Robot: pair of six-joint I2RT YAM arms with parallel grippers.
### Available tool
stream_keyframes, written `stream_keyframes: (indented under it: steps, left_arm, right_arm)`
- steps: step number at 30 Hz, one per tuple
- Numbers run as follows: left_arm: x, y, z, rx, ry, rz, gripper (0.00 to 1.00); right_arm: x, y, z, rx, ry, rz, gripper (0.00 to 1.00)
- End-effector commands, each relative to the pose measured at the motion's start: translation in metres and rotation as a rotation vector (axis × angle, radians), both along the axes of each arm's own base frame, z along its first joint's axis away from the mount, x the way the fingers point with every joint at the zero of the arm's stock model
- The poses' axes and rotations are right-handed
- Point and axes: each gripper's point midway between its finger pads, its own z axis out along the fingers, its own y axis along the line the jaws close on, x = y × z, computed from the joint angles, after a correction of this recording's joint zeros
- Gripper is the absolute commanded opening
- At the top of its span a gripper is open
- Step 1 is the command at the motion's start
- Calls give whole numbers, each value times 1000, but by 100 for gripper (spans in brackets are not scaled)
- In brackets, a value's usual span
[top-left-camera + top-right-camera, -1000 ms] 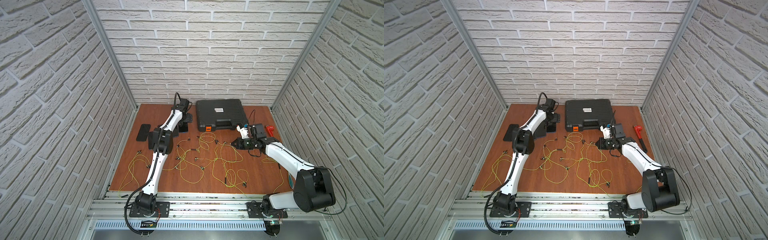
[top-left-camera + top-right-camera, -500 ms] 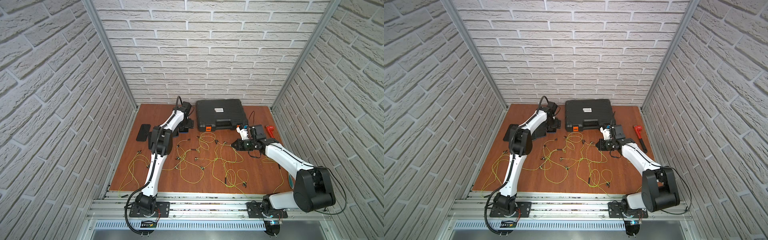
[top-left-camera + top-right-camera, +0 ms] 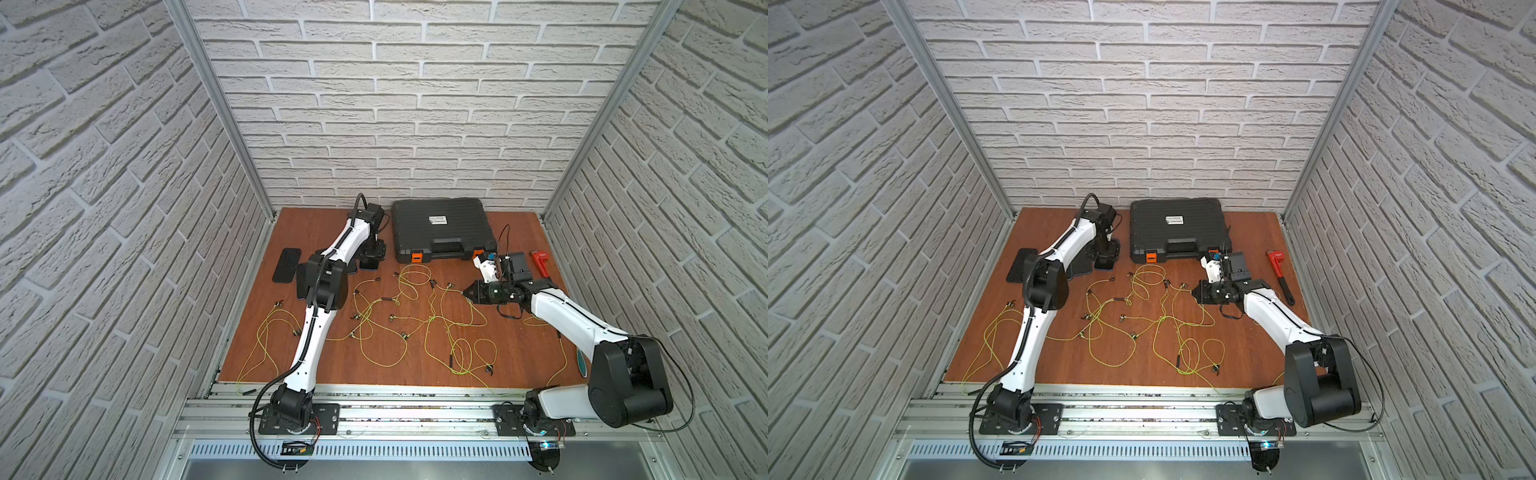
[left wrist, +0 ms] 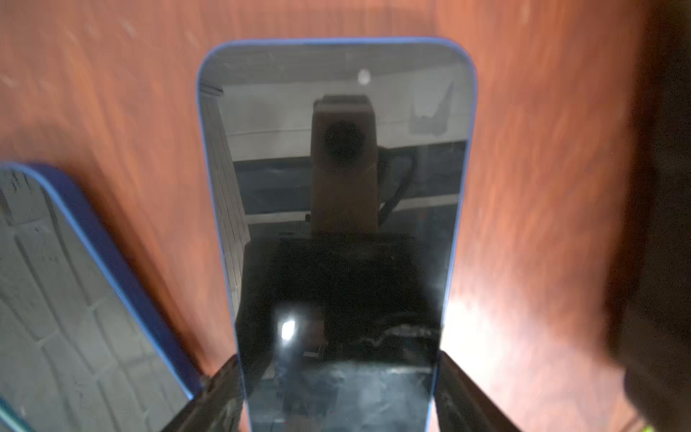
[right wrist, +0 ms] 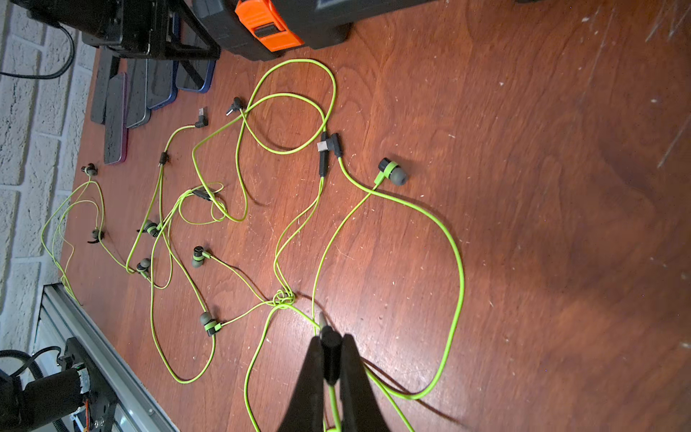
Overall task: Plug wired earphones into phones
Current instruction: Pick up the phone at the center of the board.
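Left end effector straddles blue-edged phone, jaws wide, contact indeterminate. Right end effector clamped on earphone plug.

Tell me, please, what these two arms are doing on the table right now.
The right gripper is shut on one earphone plug, with the metal tip pointing out over the wooden table. The left gripper straddles a blue-edged phone lying flat; whether it actually grips it is unclear. The other earphones lie loose and tangled on the table.
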Motion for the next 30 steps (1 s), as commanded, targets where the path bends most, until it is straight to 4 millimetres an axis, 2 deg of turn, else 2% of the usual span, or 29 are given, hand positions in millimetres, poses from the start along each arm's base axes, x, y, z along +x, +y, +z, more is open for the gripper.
stream_keyframes:
  steps: [1, 3, 6, 13, 17, 23, 27, 30]
  left_arm:
    - [-47, 18, -32, 92, 224, -65, 81]
    - [-41, 22, -35, 76, 229, -60, 88]
    - [-34, 28, -43, 53, 246, -60, 90]
    - [-33, 35, -57, 67, 270, -98, 86]
    - [-32, 29, -62, 65, 263, -124, 84]
    - [-37, 23, -72, 99, 277, -157, 76]
    - [-36, 21, -69, 108, 266, -154, 74]
    - [-31, 18, -55, 88, 234, -123, 72]
  right_arm:
    - [6, 0, 11, -4, -53, 10, 6]
    - [6, 1, 12, 0, -55, 9, 6]
    - [6, 2, 11, 4, -56, 8, 6]
    - [5, 1, 11, -1, -53, 8, 6]
    - [7, 1, 10, 0, -52, 6, 6]
    - [8, 1, 11, 4, -53, 2, 6]
    - [7, 2, 10, 4, -46, 4, 6]
    - [7, 2, 10, 3, -46, 7, 6]
